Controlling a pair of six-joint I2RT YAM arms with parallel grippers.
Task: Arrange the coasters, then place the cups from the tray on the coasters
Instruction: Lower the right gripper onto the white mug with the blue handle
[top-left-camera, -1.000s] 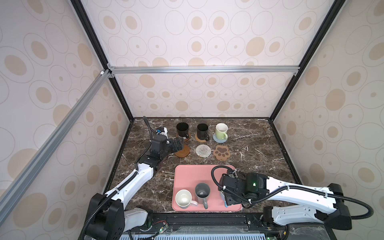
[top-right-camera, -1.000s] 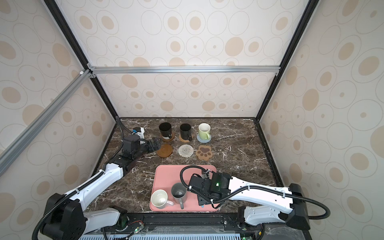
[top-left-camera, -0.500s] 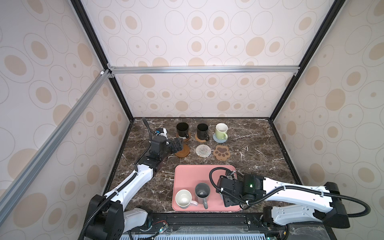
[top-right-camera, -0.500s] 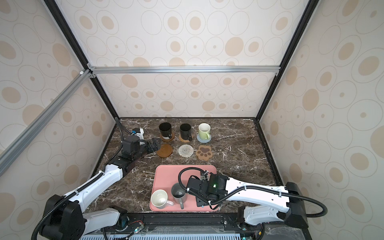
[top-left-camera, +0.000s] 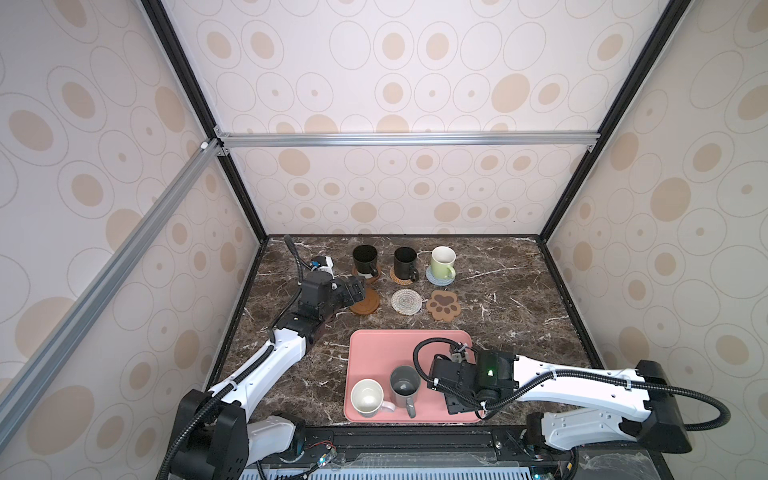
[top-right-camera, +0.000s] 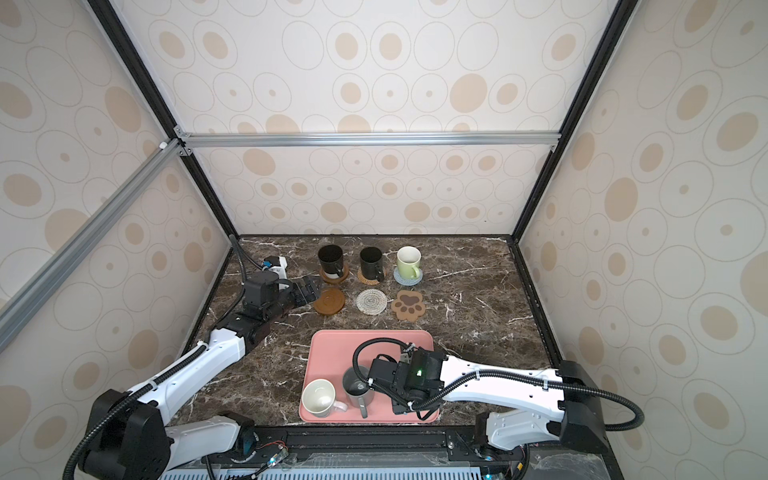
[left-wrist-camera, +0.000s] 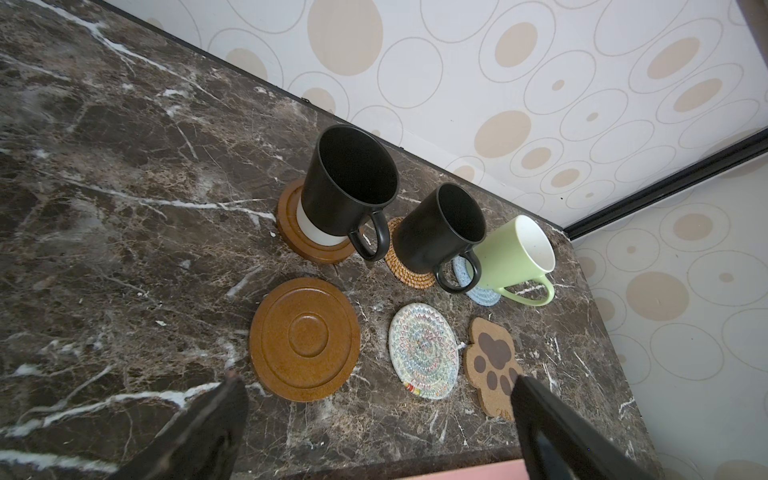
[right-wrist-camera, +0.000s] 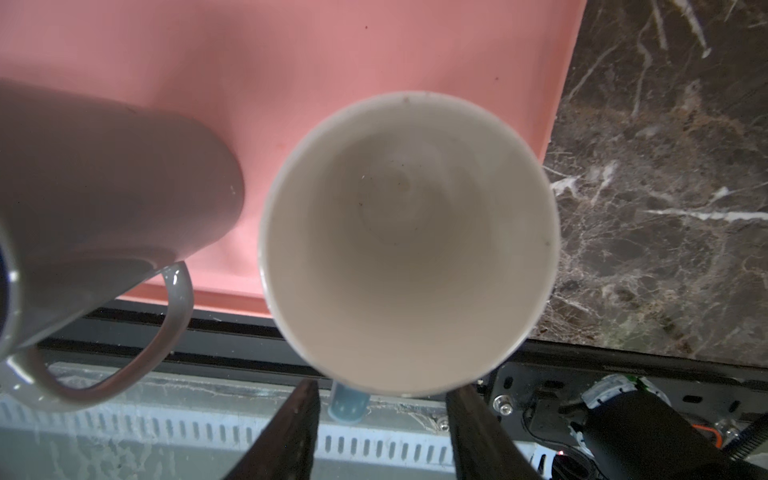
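No legible txt or nos.; print on paw coaster (left-wrist-camera: 492, 365) too small.

My left arm (top-left-camera: 270, 365) stretches away from its near corner base, elbow low, forearm angled toward the middle. My left gripper (top-left-camera: 356, 291) points across to the right, level with the wrist, its jaws spread as wide as they go with nothing between them; both dark fingers (left-wrist-camera: 199, 428) show in the left wrist view. My right arm (top-left-camera: 582, 382) lies low and reaches leftward from its base. My right gripper (right-wrist-camera: 382, 392) points almost straight down, jaws partly apart, not clamped.
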